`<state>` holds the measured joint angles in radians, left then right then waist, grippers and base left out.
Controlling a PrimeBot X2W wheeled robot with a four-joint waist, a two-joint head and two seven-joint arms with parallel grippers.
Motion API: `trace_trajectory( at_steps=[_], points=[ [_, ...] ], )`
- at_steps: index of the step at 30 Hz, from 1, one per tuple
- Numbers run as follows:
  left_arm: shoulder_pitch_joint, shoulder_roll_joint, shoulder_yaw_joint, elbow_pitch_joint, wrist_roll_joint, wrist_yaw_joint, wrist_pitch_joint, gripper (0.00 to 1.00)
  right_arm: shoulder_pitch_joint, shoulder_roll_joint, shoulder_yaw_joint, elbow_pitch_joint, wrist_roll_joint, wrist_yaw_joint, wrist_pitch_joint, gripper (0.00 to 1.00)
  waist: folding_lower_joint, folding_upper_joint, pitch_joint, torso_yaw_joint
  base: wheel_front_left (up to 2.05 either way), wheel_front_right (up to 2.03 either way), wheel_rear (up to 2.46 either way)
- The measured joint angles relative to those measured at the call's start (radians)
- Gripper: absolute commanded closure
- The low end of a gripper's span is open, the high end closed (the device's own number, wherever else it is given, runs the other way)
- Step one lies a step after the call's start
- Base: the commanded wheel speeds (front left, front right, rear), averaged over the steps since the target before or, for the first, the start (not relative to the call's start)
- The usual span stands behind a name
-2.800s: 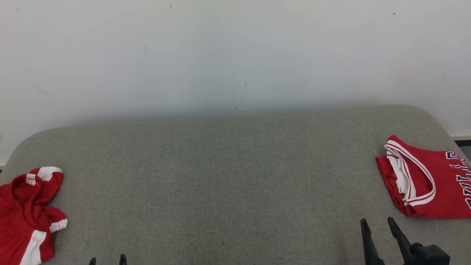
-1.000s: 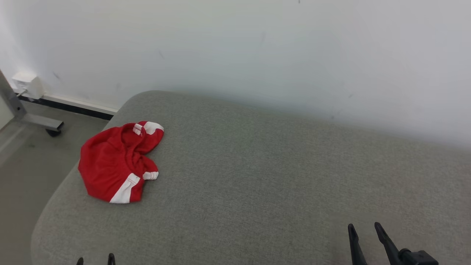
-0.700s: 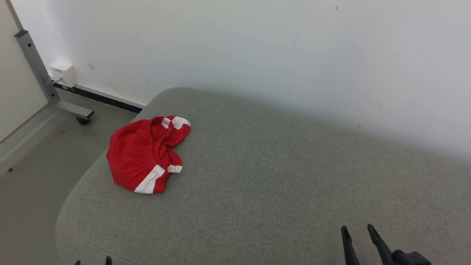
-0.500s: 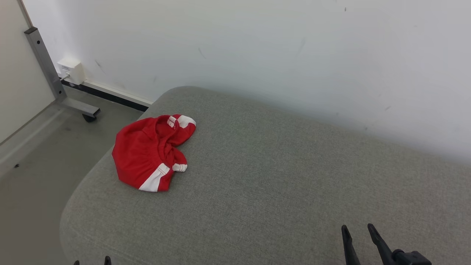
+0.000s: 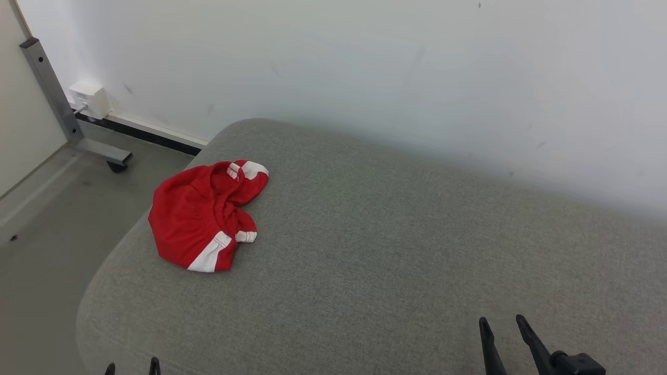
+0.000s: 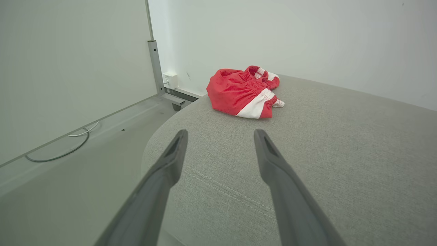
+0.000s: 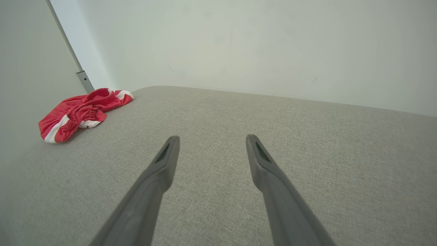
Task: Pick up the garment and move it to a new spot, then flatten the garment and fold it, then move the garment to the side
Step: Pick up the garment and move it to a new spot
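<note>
A crumpled red garment [image 5: 203, 216] with white panels lies near the left end of the grey padded table [image 5: 396, 250]. It also lies ahead of the fingers as the garment [image 6: 244, 92] in the left wrist view, and far left as the garment [image 7: 80, 112] in the right wrist view. My left gripper [image 5: 131, 369] peeks over the bottom edge at the table's front left, well short of the garment. In its own view the left gripper [image 6: 220, 136] stands open and empty. My right gripper [image 5: 503, 324] is open over bare fabric at the lower right, and the right gripper [image 7: 211, 140] holds nothing.
A white wall [image 5: 365, 67] runs behind the table. Left of the table the floor [image 5: 47, 219] drops away, with a grey metal post on a wheeled foot [image 5: 62, 109] and a white wall box [image 5: 88, 99]. A cable [image 6: 61, 150] lies on the floor.
The head camera has swung left: the folded red jersey at the right left the picture and the crumpled garment came toward the middle. Both grippers stay open and low.
</note>
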<state>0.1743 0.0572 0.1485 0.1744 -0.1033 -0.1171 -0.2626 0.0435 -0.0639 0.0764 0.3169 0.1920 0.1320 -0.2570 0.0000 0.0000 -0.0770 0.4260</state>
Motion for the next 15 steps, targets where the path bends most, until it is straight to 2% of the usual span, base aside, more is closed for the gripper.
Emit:
trace_trajectory(
  at_steps=[6,10,15],
  points=[
    [-0.08,0.04,-0.015,0.034,-0.006,-0.006,0.0,0.0,-0.01,-0.006,0.008,-0.008,0.0,0.0,0.001,0.0,0.0,0.0,0.014,-0.03,0.0,0.0,0.0],
    [-0.2,0.101,-0.01,0.098,-0.014,-0.007,0.054,0.0,-0.028,-0.023,0.031,-0.029,-0.001,0.0,0.02,0.0,0.0,0.0,0.04,-0.073,0.0,0.0,0.0],
    [-0.324,0.128,0.018,0.16,-0.066,-0.007,0.129,0.0,-0.063,-0.047,0.054,-0.058,-0.003,0.0,0.038,0.0,0.0,0.0001,0.079,-0.112,0.0,0.0,0.0]
  ],
)
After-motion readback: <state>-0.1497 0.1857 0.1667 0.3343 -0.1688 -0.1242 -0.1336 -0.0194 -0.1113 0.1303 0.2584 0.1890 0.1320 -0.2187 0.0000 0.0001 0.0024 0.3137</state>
